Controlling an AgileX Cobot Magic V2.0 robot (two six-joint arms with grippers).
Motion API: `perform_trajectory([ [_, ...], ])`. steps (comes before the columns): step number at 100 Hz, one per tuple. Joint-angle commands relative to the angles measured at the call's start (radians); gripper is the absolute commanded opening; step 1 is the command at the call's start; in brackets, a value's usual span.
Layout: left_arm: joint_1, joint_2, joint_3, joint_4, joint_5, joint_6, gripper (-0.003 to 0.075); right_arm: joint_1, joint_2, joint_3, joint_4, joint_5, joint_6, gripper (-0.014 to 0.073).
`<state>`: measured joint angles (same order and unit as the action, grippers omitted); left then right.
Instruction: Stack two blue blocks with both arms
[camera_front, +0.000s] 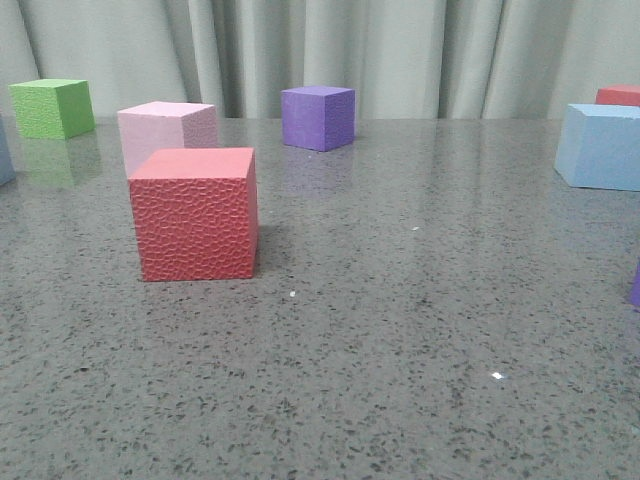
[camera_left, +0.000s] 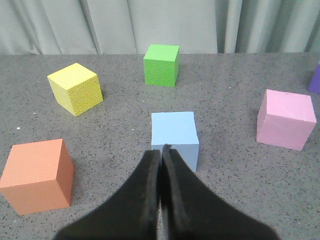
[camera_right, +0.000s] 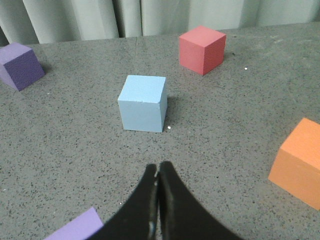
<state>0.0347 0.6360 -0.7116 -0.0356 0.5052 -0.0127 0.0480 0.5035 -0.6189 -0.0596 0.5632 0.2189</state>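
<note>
Your left hand (camera_left: 161, 150) has its two black fingers pressed together, holding nothing — it hangs above the bench. Your right hand (camera_right: 158, 170) is the same — fingers closed tip to tip, empty, raised off the bench.

A grey speckled stone tabletop (camera_front: 400, 330) fills the scene, polished enough to give faint reflections and a few small bright glints of light. Behind its far edge hangs a pale grey-green curtain (camera_front: 430, 55) in soft vertical folds, closing off the whole background. The light is even and diffuse, with only short, soft shadows on the surface.
</note>
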Motion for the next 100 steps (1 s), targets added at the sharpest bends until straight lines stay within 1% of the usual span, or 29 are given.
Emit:
perform_trajectory([
  [1,-0.001,0.023,-0.04,-0.01,-0.06,-0.009,0.0017,-0.001,0.04,-0.049,0.0,-0.056,-0.008,0.0109],
  [9,-0.001,0.026,-0.04,-0.01,-0.053,-0.009,0.0107,-0.001,0.046,-0.049,0.0,-0.056,-0.008,0.0264],
  [11,-0.001,0.026,-0.04,-0.01,-0.053,-0.009,0.0141,-0.001,0.048,-0.049,0.0,-0.055,-0.008,0.029],
  [14,-0.001,0.026,-0.04,-0.01,-0.053,-0.009,0.0204,-0.001,0.048,-0.049,0.0,-0.054,-0.008,0.0353],
  [16,-0.001,0.026,-0.04,-0.01,-0.055,-0.009,0.0232,-0.001,0.048,-0.049,0.0,-0.054,-0.008,0.0388],
  [21,-0.001,0.026,-0.04,-0.01,-0.055,-0.009,0.0353,-0.001,0.048,-0.049,0.0,-0.054,-0.008,0.0458],
  [23,-0.001,0.026,-0.04,-0.01,-0.055,-0.009,0.0384,-0.001,0.048,-0.049,0.0,-0.054,-0.008,0.0483],
  [28,-0.001,0.026,-0.04,-0.01,-0.055,-0.009,0.0501,-0.001,0.048,-0.049,0.0,-0.053,-0.008,0.0527],
  [31,-0.001,0.026,-0.04,-0.01,-0.055,-0.009,0.055,-0.001,0.048,-0.049,0.0,-0.053,-0.008,0.0545],
  [35,-0.001,0.026,-0.04,-0.01,-0.056,-0.009,0.0607,-0.001,0.048,-0.049,0.0,-0.053,-0.008,0.0556],
  [38,-0.001,0.026,-0.04,-0.01,-0.056,-0.009,0.0629,-0.001,0.048,-0.049,0.0,-0.053,-0.008,0.0554],
  [42,-0.001,0.026,-0.04,-0.01,-0.056,-0.009,0.0639,-0.001,0.048,-0.049,-0.001,-0.054,-0.008,0.0549],
  [50,-0.001,0.026,-0.04,-0.01,-0.064,-0.009,0.0635,-0.001,0.048,-0.046,-0.001,-0.068,-0.008,0.0547],
  [65,-0.001,0.026,-0.04,-0.012,-0.079,-0.009,0.0601,-0.001,0.053,-0.049,0.015,-0.083,-0.006,0.0547],
  [72,-0.001,0.026,-0.04,-0.012,-0.085,-0.009,0.0586,-0.001,0.078,-0.076,0.017,-0.063,-0.006,0.0547],
  [86,-0.001,0.026,-0.04,-0.012,-0.087,-0.009,0.0565,-0.001,0.211,-0.208,0.017,0.026,-0.006,0.0547],
  [100,-0.001,0.026,-0.04,-0.012,-0.091,-0.009,0.0565,-0.001,0.394,-0.388,0.022,0.135,-0.008,0.0547],
])
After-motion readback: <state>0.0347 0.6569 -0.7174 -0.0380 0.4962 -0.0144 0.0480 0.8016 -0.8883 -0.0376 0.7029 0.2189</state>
